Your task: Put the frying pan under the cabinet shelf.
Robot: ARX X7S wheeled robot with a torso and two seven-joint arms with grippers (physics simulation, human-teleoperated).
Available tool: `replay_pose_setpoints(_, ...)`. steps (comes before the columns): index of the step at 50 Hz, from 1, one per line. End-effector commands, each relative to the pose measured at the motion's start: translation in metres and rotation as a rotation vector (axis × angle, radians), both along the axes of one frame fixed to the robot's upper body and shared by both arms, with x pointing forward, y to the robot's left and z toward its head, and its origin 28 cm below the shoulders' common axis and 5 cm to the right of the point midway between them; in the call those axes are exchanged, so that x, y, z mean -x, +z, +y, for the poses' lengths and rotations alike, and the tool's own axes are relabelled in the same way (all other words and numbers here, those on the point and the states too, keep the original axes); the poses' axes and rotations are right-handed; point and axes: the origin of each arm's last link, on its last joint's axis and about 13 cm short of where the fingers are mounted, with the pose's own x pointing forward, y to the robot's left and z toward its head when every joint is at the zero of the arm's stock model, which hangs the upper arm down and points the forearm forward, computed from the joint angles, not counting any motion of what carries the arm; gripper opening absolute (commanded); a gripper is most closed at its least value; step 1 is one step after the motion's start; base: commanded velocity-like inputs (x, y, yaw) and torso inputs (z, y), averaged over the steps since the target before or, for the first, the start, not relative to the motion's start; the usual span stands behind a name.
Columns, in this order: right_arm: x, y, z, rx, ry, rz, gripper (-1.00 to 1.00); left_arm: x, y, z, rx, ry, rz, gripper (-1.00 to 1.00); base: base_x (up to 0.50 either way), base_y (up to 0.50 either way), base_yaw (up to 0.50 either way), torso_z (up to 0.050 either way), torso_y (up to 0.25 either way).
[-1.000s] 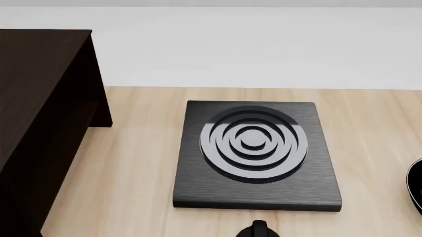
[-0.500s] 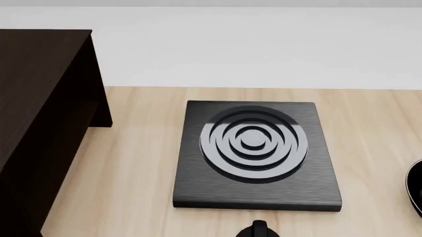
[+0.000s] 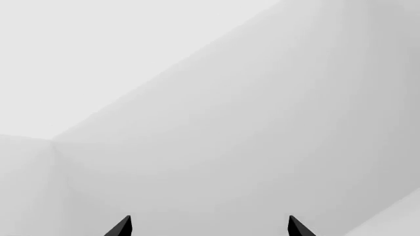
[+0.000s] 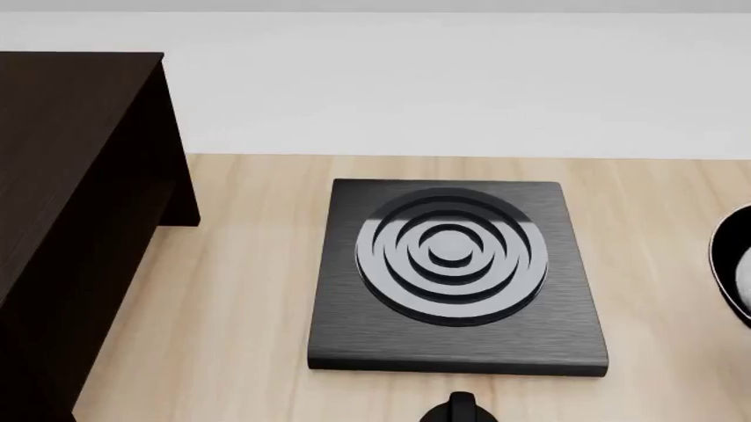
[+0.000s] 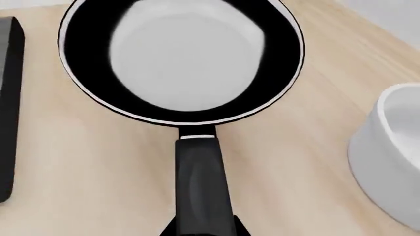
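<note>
The frying pan (image 5: 180, 59), glossy black with a pale inside, is over the wooden table in the right wrist view. Its handle (image 5: 200, 182) runs back between my right gripper's jaws. My right gripper (image 5: 203, 228) is shut on that handle, with a jaw tip on each side. In the head view only the pan's rim (image 4: 730, 264) shows, at the right edge. The dark brown cabinet shelf (image 4: 70, 220) stands at the far left. My left gripper (image 3: 208, 227) is open and empty, facing a blank white wall.
The square black burner plate (image 4: 455, 277) with concentric rings lies mid-table between the pan and the cabinet; its edge also shows in the right wrist view (image 5: 8, 108). A white round pot (image 5: 394, 162) stands beside the pan. A small black part (image 4: 462, 410) shows at the bottom edge.
The pan has come further into the head view from the right edge, moving up and a little left. The burner plate and cabinet have not moved.
</note>
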Motion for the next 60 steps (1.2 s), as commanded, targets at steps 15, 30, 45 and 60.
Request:
replay_pose_setpoints(15, -0.001, 0.097, 0.028, 0.2, 0.17, -0.164, -1.0, 0.011, 0.008, 0.009, 0.03, -0.006, -0.029, 1.0, 0.0, 0.0, 0.0, 0.0, 0.002)
replay_pose_setpoints(30, -0.004, 0.12, 0.035, 0.24, 0.251, -0.196, -1.0, 0.018, 0.017, 0.013, 0.018, 0.005, -0.044, 1.0, 0.0, 0.0, 0.0, 0.0, 0.001)
replay_pose_setpoints(45, -0.008, 0.147, 0.05, 0.283, 0.339, -0.209, -1.0, 0.022, 0.027, 0.014, 0.006, -0.005, -0.053, 1.0, 0.0, 0.0, 0.0, 0.001, 0.001)
replay_pose_setpoints(60, -0.003, 0.186, 0.066, 0.353, 0.42, -0.234, -1.0, 0.031, 0.039, 0.016, 0.025, 0.008, -0.122, 1.0, 0.0, 0.0, 0.0, 0.0, 0.002)
